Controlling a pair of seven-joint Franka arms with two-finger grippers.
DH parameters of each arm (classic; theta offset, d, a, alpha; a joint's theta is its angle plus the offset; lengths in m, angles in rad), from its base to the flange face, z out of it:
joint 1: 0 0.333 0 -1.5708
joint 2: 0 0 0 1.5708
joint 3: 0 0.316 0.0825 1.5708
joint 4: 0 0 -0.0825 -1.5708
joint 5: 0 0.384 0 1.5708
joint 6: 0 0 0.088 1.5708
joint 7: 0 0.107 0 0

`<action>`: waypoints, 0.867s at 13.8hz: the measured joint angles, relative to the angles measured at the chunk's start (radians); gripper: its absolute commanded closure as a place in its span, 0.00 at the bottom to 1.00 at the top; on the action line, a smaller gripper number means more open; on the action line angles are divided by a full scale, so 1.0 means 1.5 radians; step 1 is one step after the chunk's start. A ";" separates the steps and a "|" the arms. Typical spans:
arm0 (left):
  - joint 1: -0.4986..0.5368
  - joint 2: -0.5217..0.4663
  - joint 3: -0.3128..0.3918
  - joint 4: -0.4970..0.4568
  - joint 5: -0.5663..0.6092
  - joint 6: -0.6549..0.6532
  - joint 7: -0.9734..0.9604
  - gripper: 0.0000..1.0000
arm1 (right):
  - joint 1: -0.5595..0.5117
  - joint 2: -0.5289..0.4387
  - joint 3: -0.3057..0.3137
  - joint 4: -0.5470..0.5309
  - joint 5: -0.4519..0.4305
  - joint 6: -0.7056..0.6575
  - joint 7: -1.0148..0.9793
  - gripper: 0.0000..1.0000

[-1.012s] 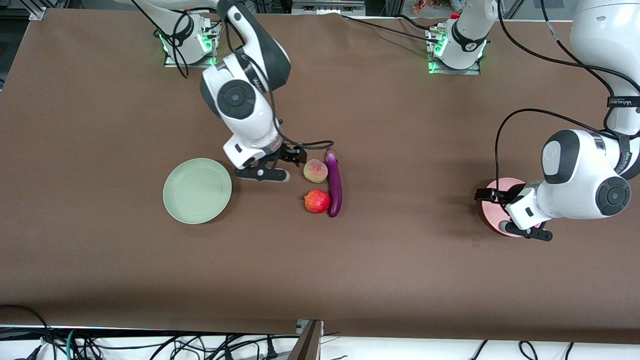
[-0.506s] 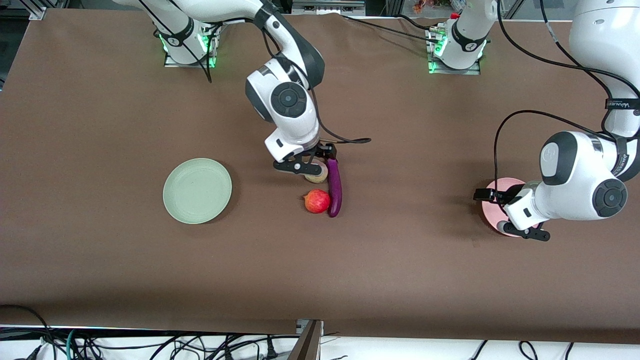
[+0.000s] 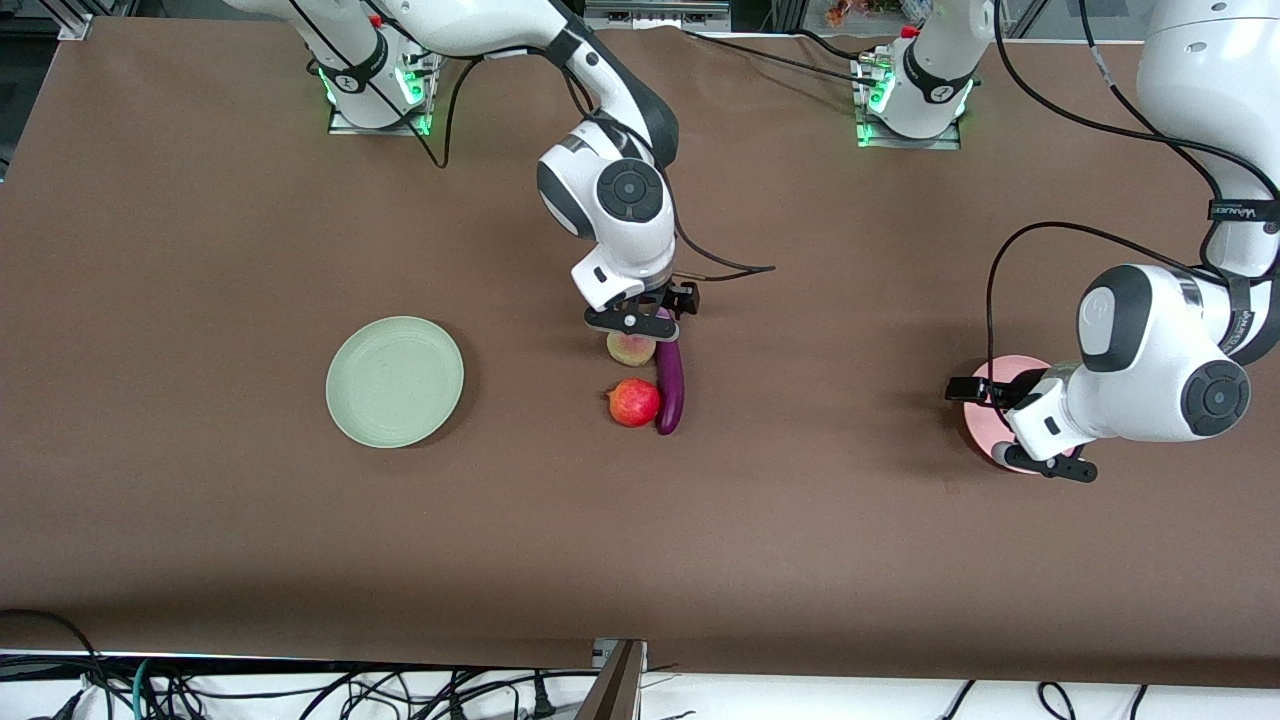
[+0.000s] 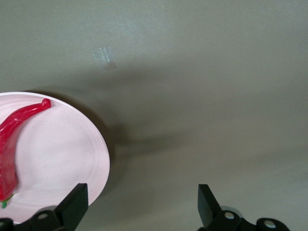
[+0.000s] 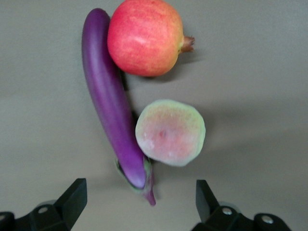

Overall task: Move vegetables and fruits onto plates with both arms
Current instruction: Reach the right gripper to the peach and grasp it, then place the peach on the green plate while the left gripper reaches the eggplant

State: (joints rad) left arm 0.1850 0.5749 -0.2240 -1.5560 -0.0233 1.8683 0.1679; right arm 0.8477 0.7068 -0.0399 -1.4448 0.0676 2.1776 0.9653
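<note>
The peach (image 3: 631, 349), the red pomegranate-like fruit (image 3: 635, 402) and the purple eggplant (image 3: 670, 385) lie together mid-table. My right gripper (image 3: 640, 322) hangs open and empty over the peach and the eggplant's stem end. Its wrist view shows the eggplant (image 5: 108, 101), peach (image 5: 170, 132) and red fruit (image 5: 145, 37) ahead of the open right gripper (image 5: 139, 211). The pale green plate (image 3: 395, 380) is empty. My left gripper (image 3: 1045, 465) is open and empty over the edge of the pink plate (image 3: 978, 420). The red chili (image 4: 9, 139) lies on that plate (image 4: 62, 154), beside the left gripper (image 4: 140, 211).
The brown table top (image 3: 800, 520) carries nothing else. Black cables trail from both arms. The arm bases (image 3: 375, 80) stand along the table edge farthest from the front camera.
My right arm has swung from beside the green plate toward the left arm's end, now over the peach and eggplant stem. My left arm has barely moved.
</note>
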 measured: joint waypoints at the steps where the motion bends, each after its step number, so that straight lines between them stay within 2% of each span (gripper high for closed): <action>1: 0.000 0.000 0.000 0.000 0.000 0.000 0.000 0.00 | 0.000 0.006 -0.003 0.000 -0.016 0.005 0.000 0.00; 3: 0.000 0.000 0.000 0.000 0.000 0.000 0.000 0.00 | 0.000 0.019 -0.006 0.001 -0.038 0.009 0.000 0.00; 10: 0.000 0.001 0.000 -0.003 0.000 0.000 0.000 0.00 | 0.000 0.051 -0.007 0.001 -0.056 0.034 0.000 0.00; 12: 0.000 0.002 0.000 -0.003 0.000 0.000 0.000 0.00 | 0.000 0.058 -0.007 0.001 -0.058 0.042 0.000 0.06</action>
State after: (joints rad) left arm 0.1849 0.5773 -0.2240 -1.5610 -0.0233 1.8691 0.1680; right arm 0.8472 0.7942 -0.0504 -1.4431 -0.0190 2.2411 0.9653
